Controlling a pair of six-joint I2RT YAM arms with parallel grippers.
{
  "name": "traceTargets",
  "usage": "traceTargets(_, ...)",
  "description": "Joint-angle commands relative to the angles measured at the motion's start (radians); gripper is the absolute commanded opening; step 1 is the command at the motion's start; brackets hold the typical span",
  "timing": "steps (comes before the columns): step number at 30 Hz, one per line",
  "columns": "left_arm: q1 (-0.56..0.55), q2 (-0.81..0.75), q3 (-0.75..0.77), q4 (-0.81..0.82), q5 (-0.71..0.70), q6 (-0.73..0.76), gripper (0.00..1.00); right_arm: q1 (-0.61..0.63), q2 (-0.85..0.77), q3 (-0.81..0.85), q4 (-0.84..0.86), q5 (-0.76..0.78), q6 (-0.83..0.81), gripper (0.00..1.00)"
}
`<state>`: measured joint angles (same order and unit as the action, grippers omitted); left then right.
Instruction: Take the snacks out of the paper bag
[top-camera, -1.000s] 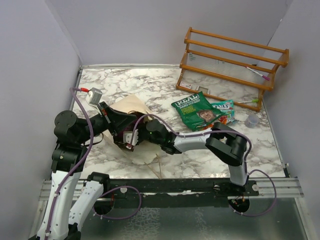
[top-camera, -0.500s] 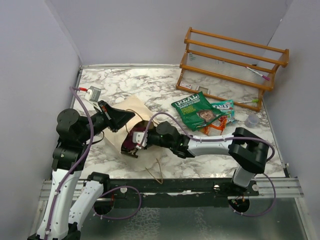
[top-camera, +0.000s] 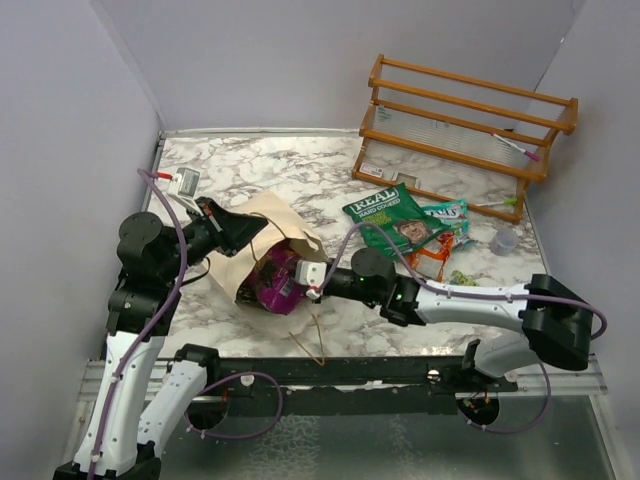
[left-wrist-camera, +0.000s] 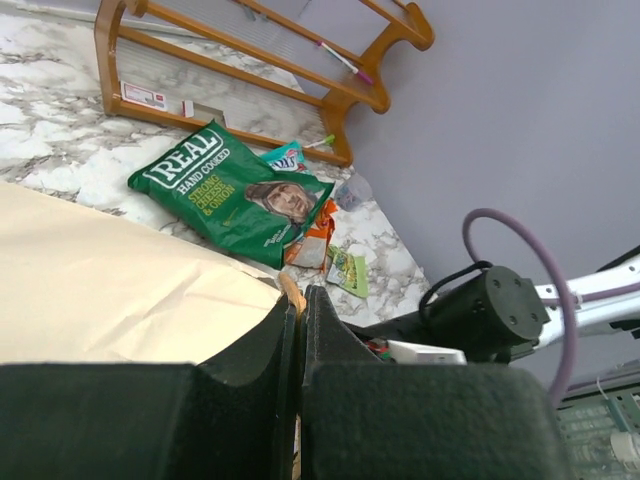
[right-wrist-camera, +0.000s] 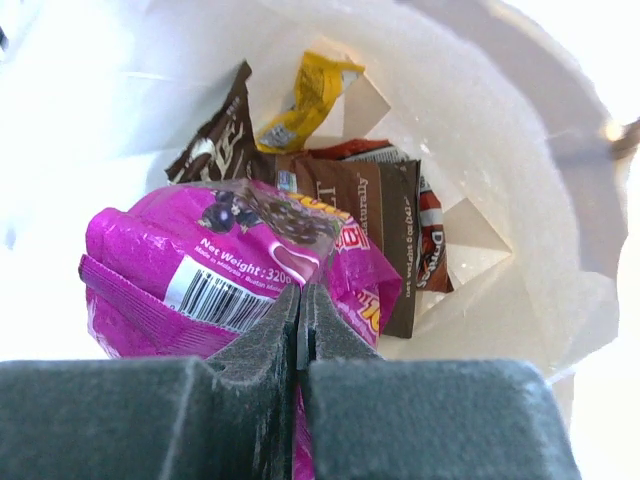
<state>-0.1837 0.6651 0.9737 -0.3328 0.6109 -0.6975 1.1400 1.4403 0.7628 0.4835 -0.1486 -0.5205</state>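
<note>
The cream paper bag lies on its side at the left of the table. My left gripper is shut on its brown cord handle at the mouth. My right gripper is shut on a magenta-purple snack packet half out of the mouth; the right wrist view shows the packet pinched between the jaws. Inside the bag lie dark brown packets and a yellow one. A green chips bag, an orange packet and a light-green one lie on the table.
An orange wooden rack stands at the back right. A clear plastic cup sits near the right wall. Another small packet lies beside the green bag. Grey walls enclose the marble table.
My right arm has drawn back to the right, pulling the magenta-purple packet out of the bag's mouth. My left gripper has kept hold of the handle and held the mouth at about the same height.
</note>
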Motion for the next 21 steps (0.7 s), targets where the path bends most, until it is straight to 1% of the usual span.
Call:
traceTargets(1,-0.002,0.006,-0.012,-0.006,-0.049,-0.021,0.0,0.009,-0.132,-0.012,0.087,-0.085,0.045,0.01)
traceTargets(3,-0.002,0.011,-0.018,-0.001,-0.051,-0.029,0.0,0.009,-0.154,-0.033,0.097,-0.079,0.048,0.01)
traceTargets(5,-0.002,0.015,-0.029,0.014,-0.043,-0.04,0.0,0.009,-0.137,-0.041,0.109,-0.048,0.048,0.01)
traceTargets(10,-0.002,0.019,-0.036,0.038,-0.019,-0.059,0.0,0.009,0.0,-0.042,0.198,-0.012,0.069,0.01)
traceTargets(14,-0.002,0.02,-0.013,0.026,-0.021,-0.055,0.0,0.009,0.081,-0.019,0.205,0.002,0.063,0.01)
traceTargets(19,-0.002,0.022,-0.008,0.027,-0.008,-0.049,0.0,0.009,0.097,-0.053,0.164,0.032,0.044,0.02)
traceTargets(20,-0.002,0.021,-0.014,0.033,-0.003,-0.048,0.0,0.009,0.095,-0.062,0.144,0.022,0.044,0.07)
traceTargets(21,-0.002,0.021,-0.021,0.039,0.005,-0.048,0.0,0.009,0.093,-0.069,0.114,0.004,0.039,0.17)
